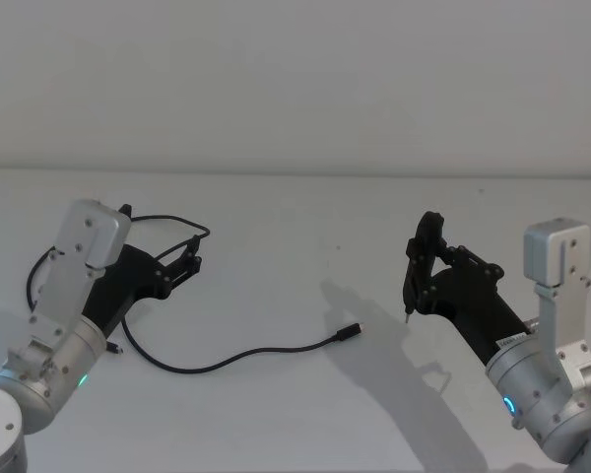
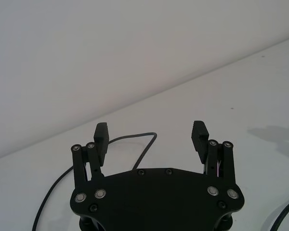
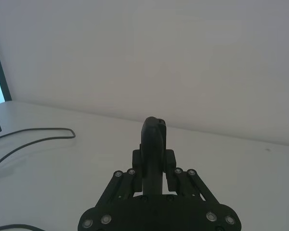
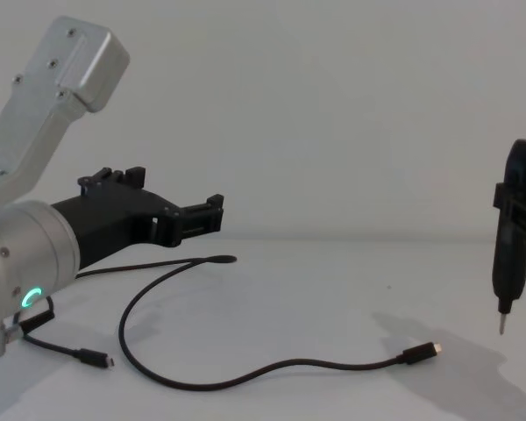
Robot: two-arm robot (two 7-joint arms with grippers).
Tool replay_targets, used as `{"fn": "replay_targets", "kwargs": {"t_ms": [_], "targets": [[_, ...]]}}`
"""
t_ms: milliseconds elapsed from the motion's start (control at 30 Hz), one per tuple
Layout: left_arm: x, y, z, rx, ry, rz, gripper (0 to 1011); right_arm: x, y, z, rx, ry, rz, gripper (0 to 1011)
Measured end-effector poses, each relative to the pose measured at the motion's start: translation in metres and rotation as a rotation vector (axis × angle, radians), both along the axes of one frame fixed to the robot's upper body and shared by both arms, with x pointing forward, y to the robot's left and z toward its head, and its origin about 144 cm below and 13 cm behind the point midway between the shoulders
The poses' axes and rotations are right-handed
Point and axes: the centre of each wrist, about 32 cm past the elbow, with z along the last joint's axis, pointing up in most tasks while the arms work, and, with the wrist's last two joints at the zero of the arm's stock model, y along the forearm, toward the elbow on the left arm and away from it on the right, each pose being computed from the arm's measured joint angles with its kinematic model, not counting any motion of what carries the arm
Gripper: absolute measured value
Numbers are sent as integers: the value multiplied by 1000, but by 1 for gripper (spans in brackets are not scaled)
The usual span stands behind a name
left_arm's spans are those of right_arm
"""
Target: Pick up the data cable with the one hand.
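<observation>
Your left gripper [image 1: 189, 254] hangs over the left part of the white surface [image 1: 295, 212], raised clear of it, on the wrist with the glowing green ring [image 4: 28, 297]. Its two fingers [image 2: 102, 131] are spread wide apart and there is nothing between them. The data cable [image 1: 246, 353] lies flat on the surface and is not touched by either gripper. From the left side it sweeps in a shallow curve toward the middle, where it ends in a small black plug [image 1: 350, 331] with a short metallic tip, lying well apart from both grippers. The rest of the cord bends back toward the far edge on the left; in the left wrist view you can see a tight bend of it on the surface beyond the spread fingertips. A second small plug [image 4: 97, 358] lies near the left edge, close to your left wrist. Your right gripper [image 1: 421, 266] is held above the right part of the surface, its fingers closed around a slim dark tool [image 4: 508, 254] that stands upright, its pointed metal tip hanging just above the surface without touching it.
</observation>
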Motion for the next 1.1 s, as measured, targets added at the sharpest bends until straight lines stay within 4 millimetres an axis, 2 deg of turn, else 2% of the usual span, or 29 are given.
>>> {"fn": "replay_targets", "kwargs": {"t_ms": [1100], "targets": [[0, 0, 0, 1, -1, 0, 1000, 0, 0, 0, 0, 0, 0, 275]]}}
